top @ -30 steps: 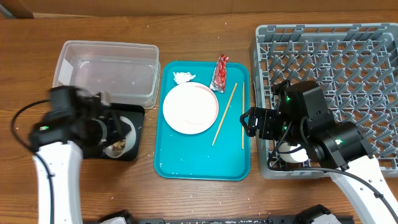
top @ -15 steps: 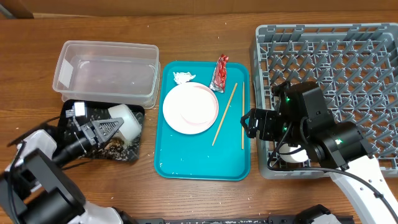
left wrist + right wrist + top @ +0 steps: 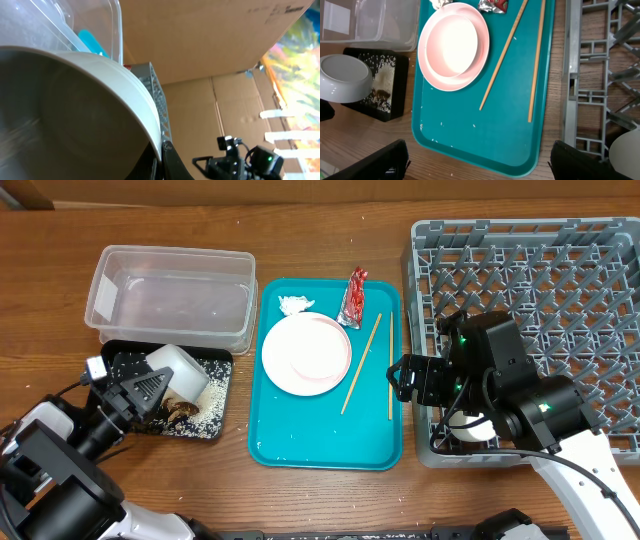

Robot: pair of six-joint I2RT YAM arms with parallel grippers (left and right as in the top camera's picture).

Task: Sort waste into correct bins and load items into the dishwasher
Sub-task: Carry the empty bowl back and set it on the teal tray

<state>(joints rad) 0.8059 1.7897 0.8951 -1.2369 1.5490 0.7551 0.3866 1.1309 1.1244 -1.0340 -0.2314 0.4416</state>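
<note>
My left gripper (image 3: 148, 387) is shut on the rim of the whitish bowl (image 3: 182, 370) and holds it tipped over the black tray (image 3: 212, 428). White rice and brown scraps (image 3: 185, 412) lie in that tray. In the left wrist view the bowl (image 3: 75, 110) fills the left half of the frame, with the rim pinched between my fingers (image 3: 162, 156). The pale plate (image 3: 305, 353), paper wad (image 3: 293, 305), foil wrapper (image 3: 355, 295) and two chopsticks (image 3: 362, 363) lie on the teal tray (image 3: 320, 442). My right gripper (image 3: 480, 160) is open and empty above the teal tray's right edge. A pink bowl sits on the pale plate.
The clear tub (image 3: 170, 295) stands behind the black tray. The grey dish rack (image 3: 530, 290) fills the right side, and a white cup (image 3: 470, 427) sits at its front left, under my right arm. Rice grains dot the teal tray's front.
My left arm has drawn back toward the front left, and the bowl has moved left and tipped further. More rice now shows in the black tray. The right arm has not moved.
</note>
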